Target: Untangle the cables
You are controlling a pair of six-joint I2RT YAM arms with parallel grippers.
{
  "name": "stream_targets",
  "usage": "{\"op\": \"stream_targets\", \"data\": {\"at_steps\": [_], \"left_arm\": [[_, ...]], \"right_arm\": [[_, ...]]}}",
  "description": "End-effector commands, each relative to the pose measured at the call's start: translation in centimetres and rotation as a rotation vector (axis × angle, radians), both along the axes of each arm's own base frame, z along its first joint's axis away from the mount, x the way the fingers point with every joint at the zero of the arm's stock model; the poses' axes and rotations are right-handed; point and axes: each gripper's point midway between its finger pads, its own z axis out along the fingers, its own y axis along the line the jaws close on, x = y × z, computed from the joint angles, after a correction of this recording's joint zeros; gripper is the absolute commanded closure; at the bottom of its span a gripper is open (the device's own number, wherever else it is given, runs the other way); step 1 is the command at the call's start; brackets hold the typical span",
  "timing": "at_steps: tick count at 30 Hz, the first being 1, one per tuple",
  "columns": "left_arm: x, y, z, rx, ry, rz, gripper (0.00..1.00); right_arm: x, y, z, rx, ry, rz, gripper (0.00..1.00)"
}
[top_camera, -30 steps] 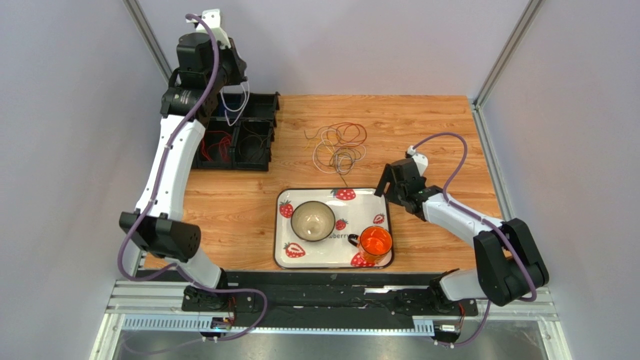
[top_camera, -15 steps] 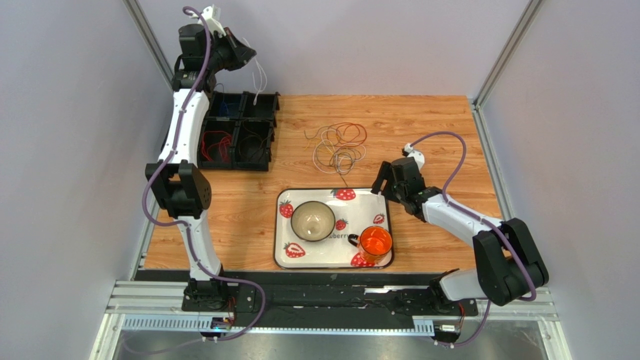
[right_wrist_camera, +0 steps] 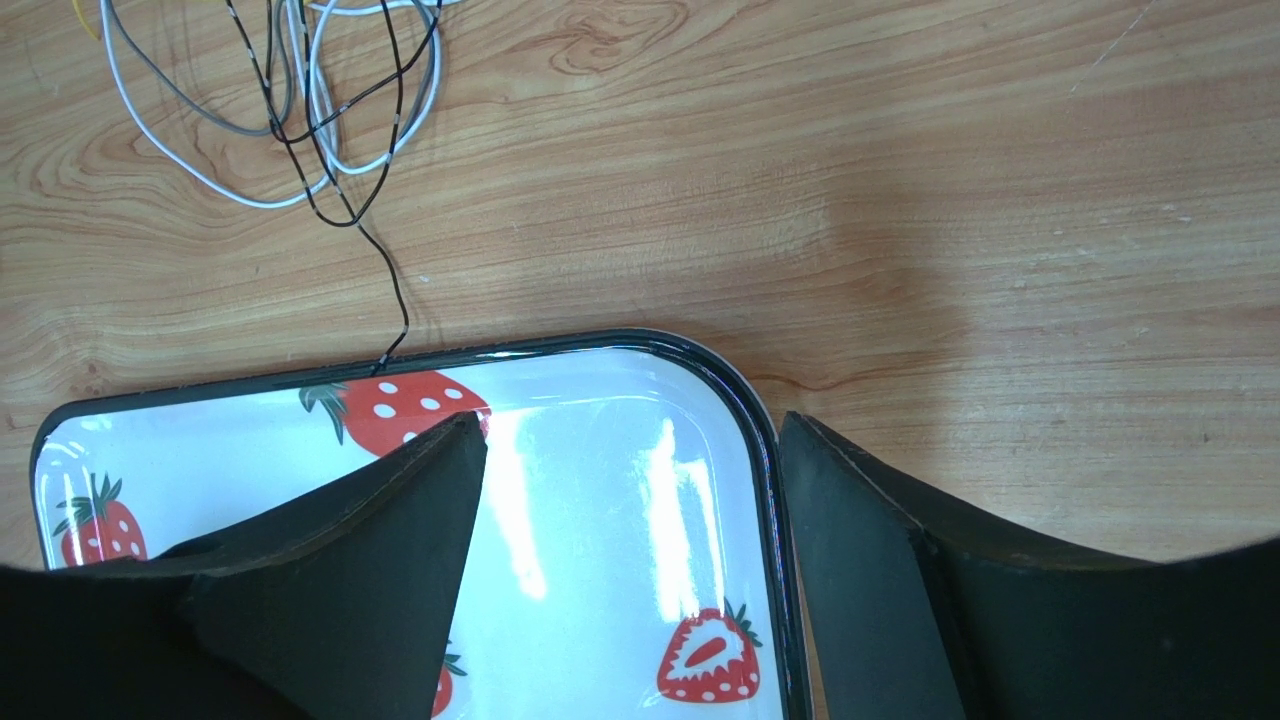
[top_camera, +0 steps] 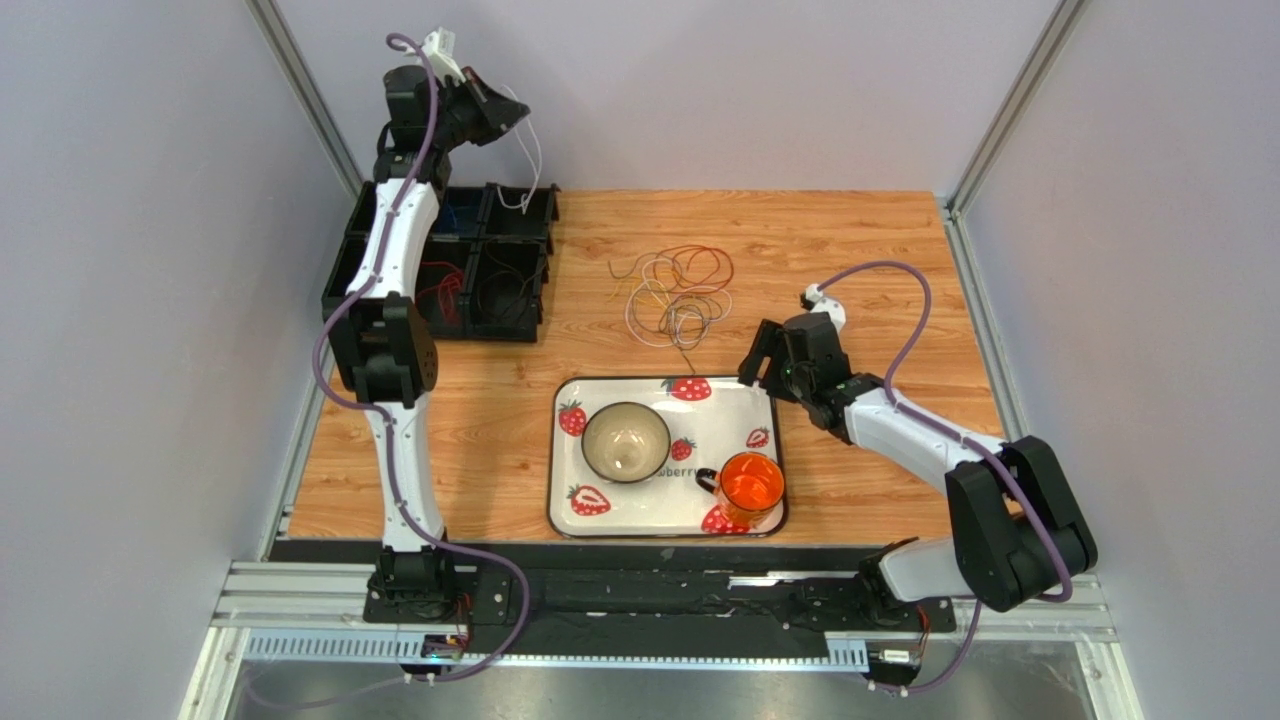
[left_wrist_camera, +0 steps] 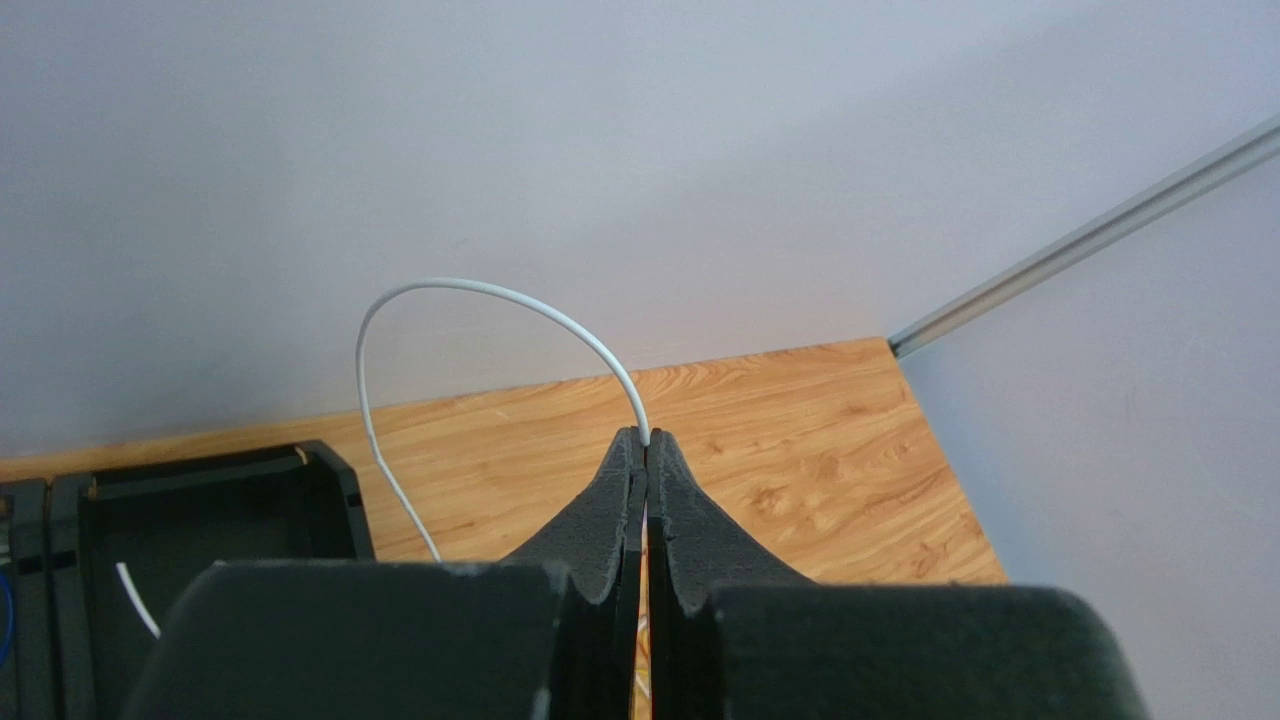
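Observation:
A tangle of thin cables (top_camera: 684, 293) in white, orange, yellow and dark colours lies on the wooden table behind the tray; its near loops also show in the right wrist view as the cables (right_wrist_camera: 316, 105). My left gripper (top_camera: 504, 108) is raised high over the back left corner, shut on one white cable (top_camera: 529, 162) that hangs down toward the black bins. In the left wrist view the left gripper (left_wrist_camera: 648, 443) pinches that white cable (left_wrist_camera: 451, 285) at the fingertips. My right gripper (top_camera: 760, 360) stands open with nothing in it; in its wrist view the right gripper (right_wrist_camera: 631, 423) hovers over the tray's far right corner.
A strawberry-print tray (top_camera: 661, 381), its rim (right_wrist_camera: 601, 342) under the right gripper, holds a bowl (top_camera: 625, 441) and an orange cup (top_camera: 750, 485). Black bins (top_camera: 519, 315) at the back left hold red and blue cables. Walls enclose the table on three sides.
The left arm has straightened and swung down and to the right, lowering the white cable above the bins. The right gripper has edged slightly left toward the tray corner.

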Motion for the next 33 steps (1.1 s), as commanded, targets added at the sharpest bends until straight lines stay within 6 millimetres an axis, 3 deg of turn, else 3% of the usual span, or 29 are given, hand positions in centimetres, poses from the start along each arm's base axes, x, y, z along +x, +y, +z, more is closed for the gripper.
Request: {"op": "stream_targets", "data": {"at_steps": [1, 23, 33], "left_arm": [[1.1, 0.7, 2.0, -0.044, -0.07, -0.001, 1.0], [2.9, 2.8, -7.5, 0.066, 0.102, 0.084, 1.0], [2.9, 6.0, -12.8, 0.193, 0.257, 0.262, 1.0]], "right_arm": [[0.9, 0.3, 0.7, 0.012, -0.044, 0.012, 0.24], [1.0, 0.5, 0.6, 0.013, -0.038, 0.023, 0.26], [1.0, 0.6, 0.5, 0.013, -0.034, 0.028, 0.27]]}}
